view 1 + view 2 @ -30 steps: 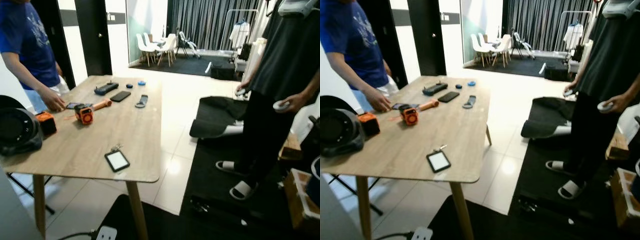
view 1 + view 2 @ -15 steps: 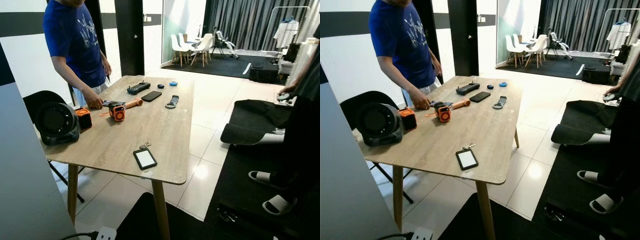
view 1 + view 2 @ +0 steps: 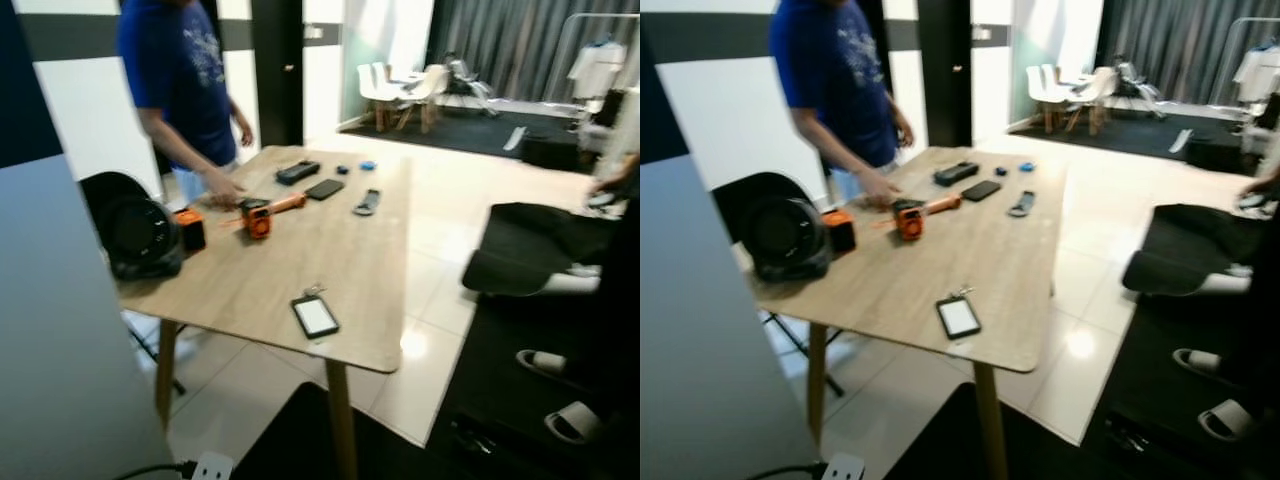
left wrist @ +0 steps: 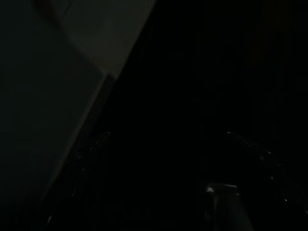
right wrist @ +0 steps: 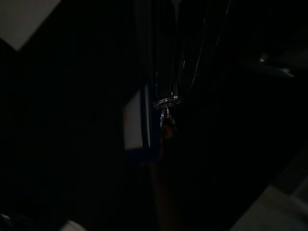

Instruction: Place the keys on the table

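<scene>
- Right gripper [image 5: 179, 57]: its wrist view is very dark, and I cannot tell how wide it stands or whether it grips anything.
- Close before it a metal ring of keys [image 5: 166, 103] glints, with one small piece hanging under the ring and a pale rectangular tag [image 5: 135, 120] just beside it.
- Left gripper [image 4: 175, 144] hangs in shadow; its state also cannot be told.
- No writing can be read; the head views are blurred. The person's blue shirt [image 3: 185, 70] has a white print, but it is not legible.
- On the light wooden table [image 3: 370, 270], near its front edge, lies a black-framed card holder [image 3: 315, 316] with a small metal bunch [image 3: 314, 291] touching its far end.
- Farther back lie an orange tool [image 3: 258, 222], a black phone [image 3: 325, 189] and a black controller [image 3: 298, 172]; a round black fan [image 3: 140, 232] sits at the left edge.
- The person's hand [image 3: 225, 190] rests on the table near the orange tool.
- The room has a pale tiled floor [image 3: 450, 230], a black mat [image 3: 520, 360], white chairs [image 3: 400, 85] and dark curtains [image 3: 500, 40] at the back.
</scene>
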{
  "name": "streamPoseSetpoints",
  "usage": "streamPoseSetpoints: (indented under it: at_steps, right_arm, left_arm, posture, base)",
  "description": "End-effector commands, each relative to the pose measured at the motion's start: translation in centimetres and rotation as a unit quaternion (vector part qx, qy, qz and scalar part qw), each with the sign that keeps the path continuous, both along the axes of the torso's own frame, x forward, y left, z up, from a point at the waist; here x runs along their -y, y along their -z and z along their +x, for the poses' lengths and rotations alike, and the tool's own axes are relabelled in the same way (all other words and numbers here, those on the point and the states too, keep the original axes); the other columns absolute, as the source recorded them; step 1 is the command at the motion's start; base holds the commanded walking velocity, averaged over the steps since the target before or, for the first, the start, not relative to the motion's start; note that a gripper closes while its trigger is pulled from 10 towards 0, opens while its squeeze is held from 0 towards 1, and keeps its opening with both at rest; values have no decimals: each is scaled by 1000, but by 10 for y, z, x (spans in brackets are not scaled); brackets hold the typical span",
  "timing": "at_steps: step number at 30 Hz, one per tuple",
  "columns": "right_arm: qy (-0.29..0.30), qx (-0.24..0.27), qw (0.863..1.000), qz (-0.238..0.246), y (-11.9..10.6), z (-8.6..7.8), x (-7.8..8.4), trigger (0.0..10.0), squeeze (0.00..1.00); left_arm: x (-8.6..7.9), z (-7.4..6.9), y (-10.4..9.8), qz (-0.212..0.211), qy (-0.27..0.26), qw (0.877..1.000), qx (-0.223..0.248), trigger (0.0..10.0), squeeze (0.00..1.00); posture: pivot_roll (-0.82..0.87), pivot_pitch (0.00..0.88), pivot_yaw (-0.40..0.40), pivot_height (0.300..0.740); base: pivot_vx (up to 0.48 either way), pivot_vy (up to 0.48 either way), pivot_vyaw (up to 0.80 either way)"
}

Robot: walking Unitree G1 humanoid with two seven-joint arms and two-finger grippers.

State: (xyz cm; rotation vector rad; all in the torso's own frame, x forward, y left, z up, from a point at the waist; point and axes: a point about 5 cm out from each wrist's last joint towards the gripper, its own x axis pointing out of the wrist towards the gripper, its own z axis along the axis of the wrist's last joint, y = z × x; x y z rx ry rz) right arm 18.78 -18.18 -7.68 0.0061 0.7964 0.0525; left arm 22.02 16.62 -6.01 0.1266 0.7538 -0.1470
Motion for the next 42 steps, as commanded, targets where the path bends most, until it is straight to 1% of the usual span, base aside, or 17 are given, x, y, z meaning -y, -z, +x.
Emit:
streamPoseSetpoints:
  at_steps: [1, 42]
  right_arm:
    - [12, 1, 1000, 2, 1, -3, 2, 10000, 0]
    - [12, 0, 1000, 7, 1, -2, 0, 10000, 0]
  left_arm:
    - [-2, -3, 2, 4, 0, 1000, -5, 10000, 0]
    - [-4, 0, -1, -16, -17, 1000, 5, 10000, 0]
  posture:
    - [65, 16, -7, 740]
    - [71, 21, -5, 740]
  base:
    - [0, 0, 0]
    - [0, 6, 0]
